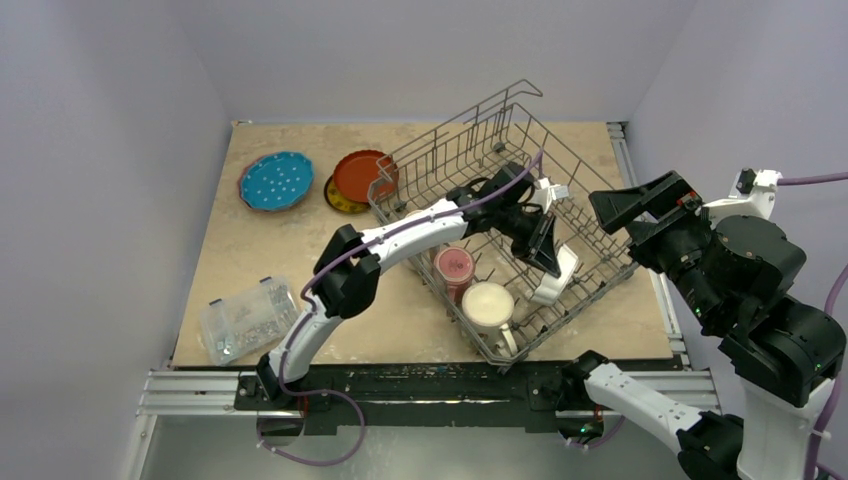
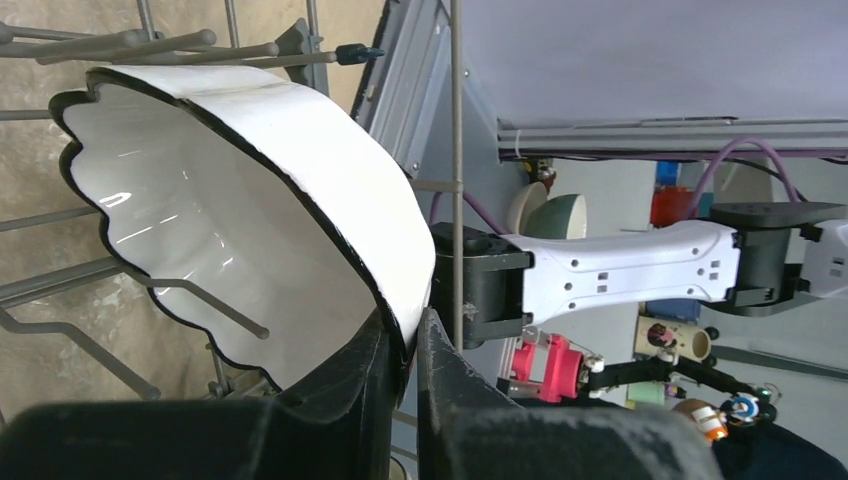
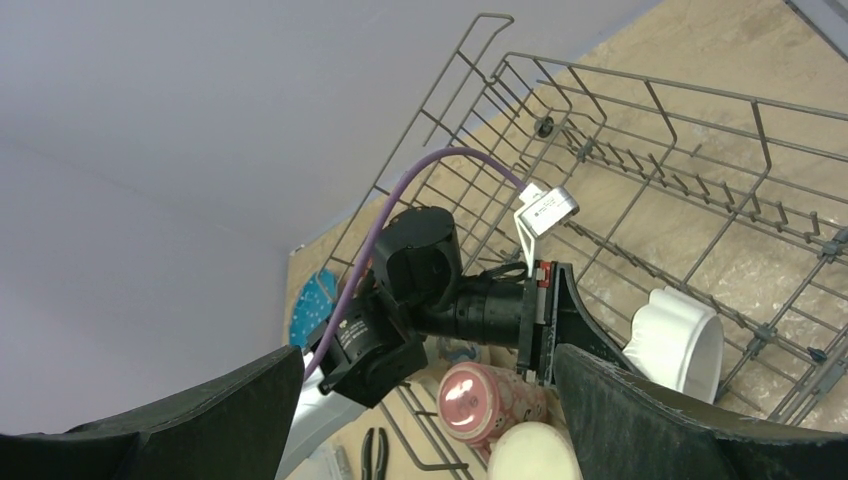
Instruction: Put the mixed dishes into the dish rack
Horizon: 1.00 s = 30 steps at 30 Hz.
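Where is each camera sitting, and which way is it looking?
Top camera: above and behind the arms, looking down at the table and rack; both arms show.
Left wrist camera: on the left arm, looking along the left gripper, shut on the rim of the white bowl.
Right wrist camera: raised, looking down into the rack past the open right gripper.
Shared: all three show the white bowl.

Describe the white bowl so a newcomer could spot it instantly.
Find the big grey wire dish rack. Near its right wall the white bowl is tipped on edge, pinched by the left end effector. Unlike the neighbouring pink mug and cream mug, its rim is scalloped, black-edged.
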{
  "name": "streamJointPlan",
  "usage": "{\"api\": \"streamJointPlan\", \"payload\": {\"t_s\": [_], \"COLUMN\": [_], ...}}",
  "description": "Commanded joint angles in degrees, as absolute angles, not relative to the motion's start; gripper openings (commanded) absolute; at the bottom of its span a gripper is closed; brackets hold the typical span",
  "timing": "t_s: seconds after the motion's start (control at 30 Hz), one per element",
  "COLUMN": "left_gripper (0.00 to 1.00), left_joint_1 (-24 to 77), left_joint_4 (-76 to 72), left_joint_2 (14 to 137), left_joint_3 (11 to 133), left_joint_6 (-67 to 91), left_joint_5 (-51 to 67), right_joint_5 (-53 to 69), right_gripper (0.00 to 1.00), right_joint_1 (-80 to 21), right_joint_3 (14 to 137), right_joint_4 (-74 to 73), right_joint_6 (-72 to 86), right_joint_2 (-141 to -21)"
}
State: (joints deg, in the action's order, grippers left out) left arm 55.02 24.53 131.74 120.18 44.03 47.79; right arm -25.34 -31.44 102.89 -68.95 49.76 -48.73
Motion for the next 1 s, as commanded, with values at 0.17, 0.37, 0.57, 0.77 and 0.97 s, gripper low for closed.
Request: {"api": "streamJointPlan", "payload": {"t_s": [0.17, 0.37, 0.57, 0.77, 0.97], "left_gripper": [0.0, 0.0, 0.0, 0.0, 0.0], "left_joint_1": [51.9, 51.7, 51.6, 51.4, 51.1], "left_joint_4": [11.6, -10.3, -23.1, -40.3, -10.0], "left_joint_2": [124.7, 125.4, 126.0, 128.2, 122.5], "left_joint_3": [120.2, 117.9, 115.9, 117.1, 119.9], "left_joint_6": [57.5, 76.2, 87.5, 102.7, 81.0], "left_joint_5": [63.9, 70.8, 72.8, 68.4, 64.0], "right_joint_5": [-24.8, -24.1, -23.8, -23.6, -23.4], "right_gripper": [0.98, 0.98, 0.98, 0.98, 0.98], "right_joint_1": [-31.6, -31.6, -31.6, -31.6, -31.6], "right_joint_3": [103.1, 102.9, 103.0, 103.0, 102.8], "right_joint_4": [-67.4, -67.0, -67.0, -66.8, -66.7], "right_joint_6": [49.7, 49.6, 49.5, 49.2, 49.3], "right_joint_2": [-48.6, -49.1, -49.5, -49.9, -50.2]}}
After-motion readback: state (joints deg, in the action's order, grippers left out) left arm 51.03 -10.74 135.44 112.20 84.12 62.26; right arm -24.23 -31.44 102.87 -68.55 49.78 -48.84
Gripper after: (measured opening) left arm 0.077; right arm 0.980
